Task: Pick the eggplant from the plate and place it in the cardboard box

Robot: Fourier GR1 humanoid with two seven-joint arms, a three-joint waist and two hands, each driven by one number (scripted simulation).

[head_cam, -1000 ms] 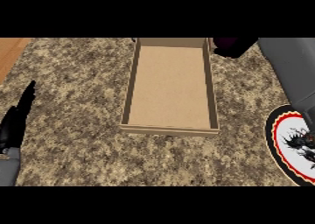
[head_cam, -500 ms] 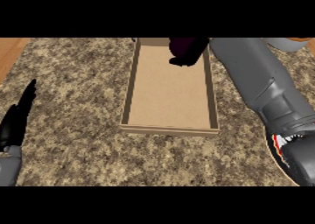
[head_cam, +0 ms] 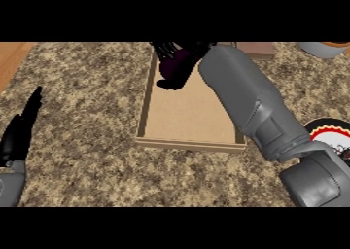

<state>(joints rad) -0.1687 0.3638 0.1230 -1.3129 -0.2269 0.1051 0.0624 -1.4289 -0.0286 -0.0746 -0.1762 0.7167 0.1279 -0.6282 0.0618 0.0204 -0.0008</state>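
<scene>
The right hand, fingers curled round the dark purple eggplant, hangs over the far end of the open cardboard box on the speckled bench. The box floor is bare. The plate lies near right; the left hand rests released at left.

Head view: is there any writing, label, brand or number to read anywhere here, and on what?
None can be read.
The plate has a red, white and black rim with a dark drawing inside, no letters.
The cardboard box is plain.
The grey pot at the far right shows no label.
</scene>
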